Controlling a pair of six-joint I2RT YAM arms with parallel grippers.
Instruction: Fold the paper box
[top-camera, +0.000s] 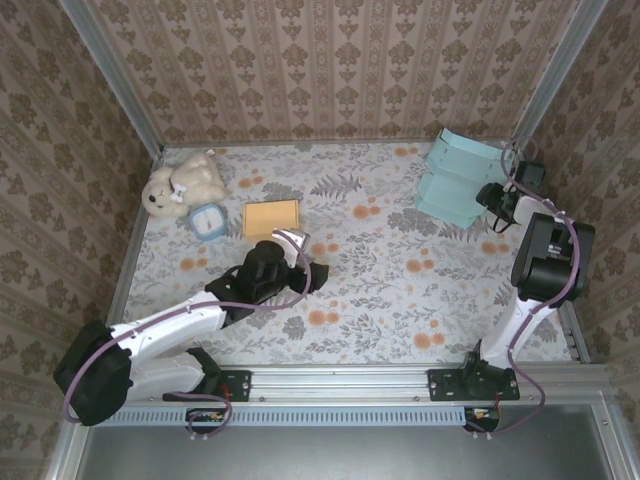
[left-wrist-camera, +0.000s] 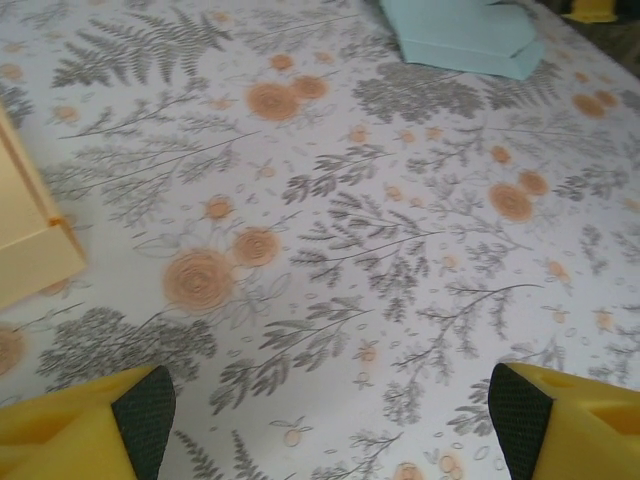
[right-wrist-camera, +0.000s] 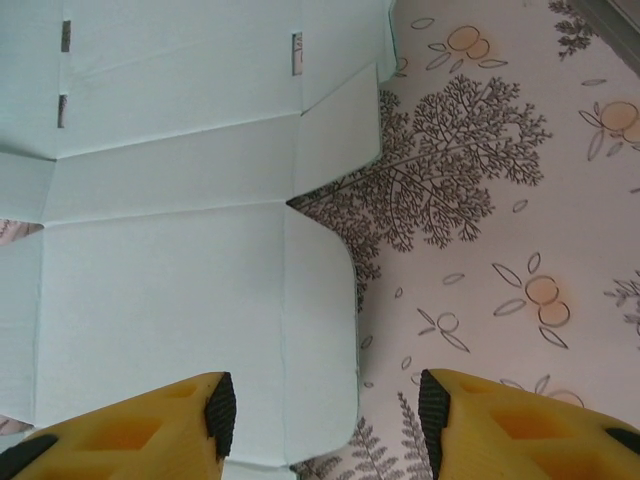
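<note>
Approach stage, no fold made yet. The paper box (right-wrist-camera: 180, 250) lies flat and unfolded at the far right of the table (top-camera: 380, 290), creases and flaps showing. The right gripper (right-wrist-camera: 325, 410) hovers at its right edge, jaws released and holding nothing — one finger over the flap, one over bare cloth. The left gripper (left-wrist-camera: 325, 420) sits mid-table, well apart from the box, jaws also spread and empty. Next move likely calls for the right jaws to get a side flap and raise it along its crease.

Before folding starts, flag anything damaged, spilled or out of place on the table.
Nothing stands out. The teal box lies unfolded and untorn, far right; the yellow box, bear and clock sit far left.
</note>
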